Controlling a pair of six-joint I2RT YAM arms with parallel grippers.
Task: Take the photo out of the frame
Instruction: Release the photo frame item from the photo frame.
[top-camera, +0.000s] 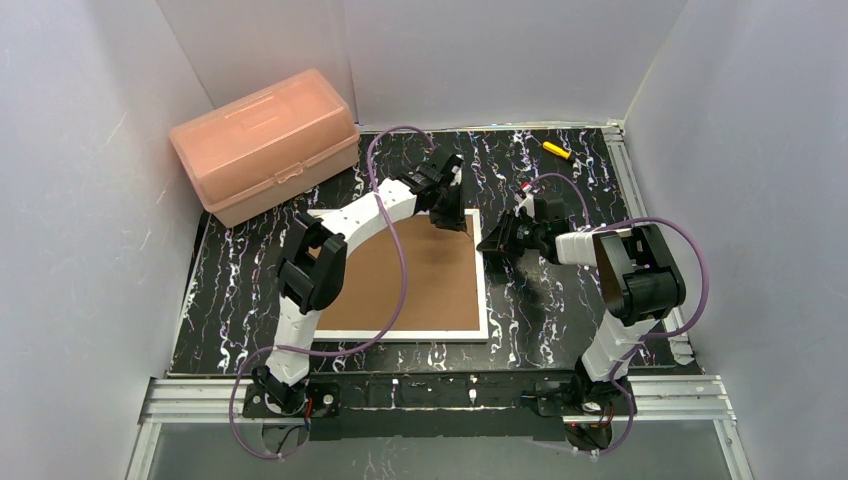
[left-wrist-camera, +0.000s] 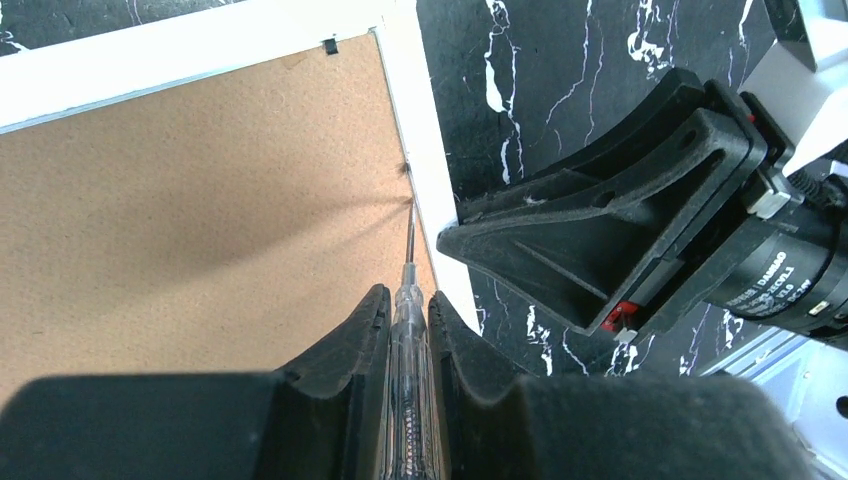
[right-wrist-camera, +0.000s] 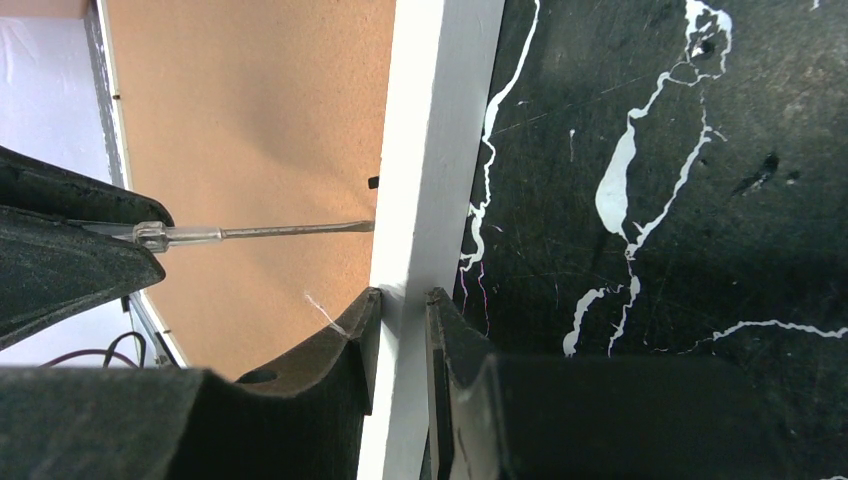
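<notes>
The frame (top-camera: 400, 290) lies face down on the table, brown backing board (left-wrist-camera: 200, 200) up, inside its white border (left-wrist-camera: 428, 150). The photo is hidden under it. My left gripper (left-wrist-camera: 407, 295) is shut on a clear-handled screwdriver (left-wrist-camera: 410, 240). The screwdriver's tip touches the backing's right edge by a small dark clip. In the top view this gripper (top-camera: 452, 215) is over the frame's far right corner. My right gripper (right-wrist-camera: 402, 295) is shut on the frame's right border (right-wrist-camera: 440, 150). It also shows in the top view (top-camera: 490, 245). The screwdriver (right-wrist-camera: 290, 230) shows there too.
A pink plastic box (top-camera: 265, 145) stands at the back left, on the black marbled mat (top-camera: 560, 300). A small yellow object (top-camera: 555, 150) lies at the back right. Another dark clip (left-wrist-camera: 330, 45) sits on the frame's far edge. Grey walls enclose the table.
</notes>
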